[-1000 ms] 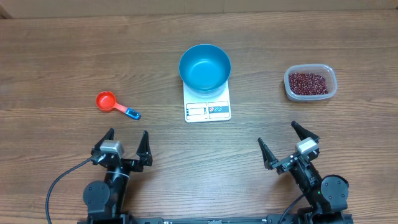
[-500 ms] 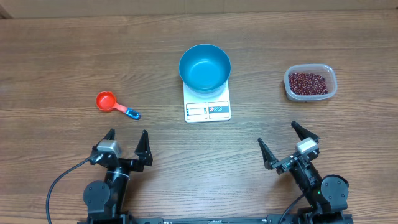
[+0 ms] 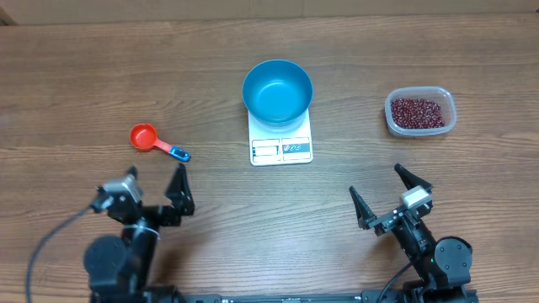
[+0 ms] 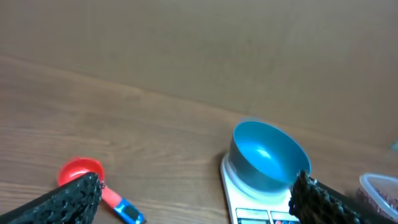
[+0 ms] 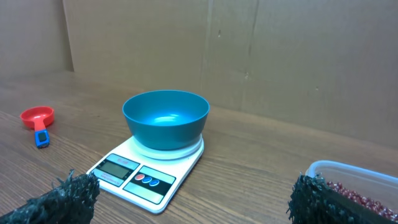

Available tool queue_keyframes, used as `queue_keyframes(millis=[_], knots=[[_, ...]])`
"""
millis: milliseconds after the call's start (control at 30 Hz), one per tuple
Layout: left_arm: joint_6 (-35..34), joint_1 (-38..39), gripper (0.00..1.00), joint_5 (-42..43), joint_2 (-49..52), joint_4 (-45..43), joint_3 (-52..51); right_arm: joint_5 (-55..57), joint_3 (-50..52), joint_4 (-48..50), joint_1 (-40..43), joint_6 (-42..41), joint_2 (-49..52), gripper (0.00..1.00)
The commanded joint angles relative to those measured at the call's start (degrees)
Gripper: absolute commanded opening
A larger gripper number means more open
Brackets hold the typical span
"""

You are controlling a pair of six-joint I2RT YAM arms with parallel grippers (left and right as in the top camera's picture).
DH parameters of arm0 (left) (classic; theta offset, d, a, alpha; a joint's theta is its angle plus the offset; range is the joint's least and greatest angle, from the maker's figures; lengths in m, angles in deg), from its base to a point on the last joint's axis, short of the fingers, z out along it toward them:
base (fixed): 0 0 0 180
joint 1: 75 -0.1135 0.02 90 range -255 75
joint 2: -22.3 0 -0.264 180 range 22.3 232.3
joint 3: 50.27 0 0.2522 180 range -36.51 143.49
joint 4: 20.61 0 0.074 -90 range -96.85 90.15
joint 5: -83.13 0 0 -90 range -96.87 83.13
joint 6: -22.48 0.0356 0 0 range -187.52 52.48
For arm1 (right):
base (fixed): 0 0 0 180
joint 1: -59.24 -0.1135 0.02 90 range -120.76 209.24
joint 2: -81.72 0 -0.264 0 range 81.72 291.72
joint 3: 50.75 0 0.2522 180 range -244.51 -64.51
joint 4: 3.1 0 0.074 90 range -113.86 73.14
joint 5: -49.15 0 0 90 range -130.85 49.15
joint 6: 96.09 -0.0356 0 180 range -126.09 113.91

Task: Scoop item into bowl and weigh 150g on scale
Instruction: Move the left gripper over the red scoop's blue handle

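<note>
Two empty claws gape wide at the table's (image 3: 76, 76) near edge: the left claw (image 3: 154, 178) and the right claw (image 3: 376, 181). Just beyond the left claw lies a red measuring scoop (image 3: 156, 143), cup far-left and blue-tipped handle (image 3: 178, 153) pointing near-right, probably the best hold. Farther on, the blue bowl (image 3: 278, 90) sits empty on the scale (image 3: 282, 148). At far right the beans (image 3: 418, 112) lie in a clear tub (image 3: 392, 122), likely light, hard and prone to roll.

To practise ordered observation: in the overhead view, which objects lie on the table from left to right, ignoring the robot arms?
First the red measuring scoop, then the blue bowl, then the clear tub.
</note>
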Motion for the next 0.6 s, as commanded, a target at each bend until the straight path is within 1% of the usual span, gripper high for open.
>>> queue_keyframes(millis=[0, 133, 233, 300, 433, 567], knots=[[1.4, -0.2, 1.00, -3.3, 10.1, 4.6, 9.9, 0.4, 0.6, 0.2, -0.3, -0.2, -0.5, 1.00], [1.2, -0.2, 1.00, -3.2, 22.4, 12.7, 21.7, 0.4, 0.6, 0.2, -0.3, -0.2, -0.5, 1.00], [0.9, -0.2, 1.00, -3.8, 31.6, 20.9, 31.3, 0.4, 0.6, 0.2, -0.3, -0.2, -0.5, 1.00], [0.9, -0.2, 1.00, -4.8, 35.9, 25.3, 36.0, 0.4, 0.6, 0.2, -0.3, -0.2, -0.5, 1.00], [0.9, -0.2, 1.00, -5.1, 42.9, 31.7, 42.8, 0.4, 0.6, 0.2, -0.3, -0.2, -0.5, 1.00], [0.9, -0.2, 1.00, -4.6, 46.4, 32.6, 44.8, 0.4, 0.6, 0.2, -0.3, -0.2, -0.5, 1.00]])
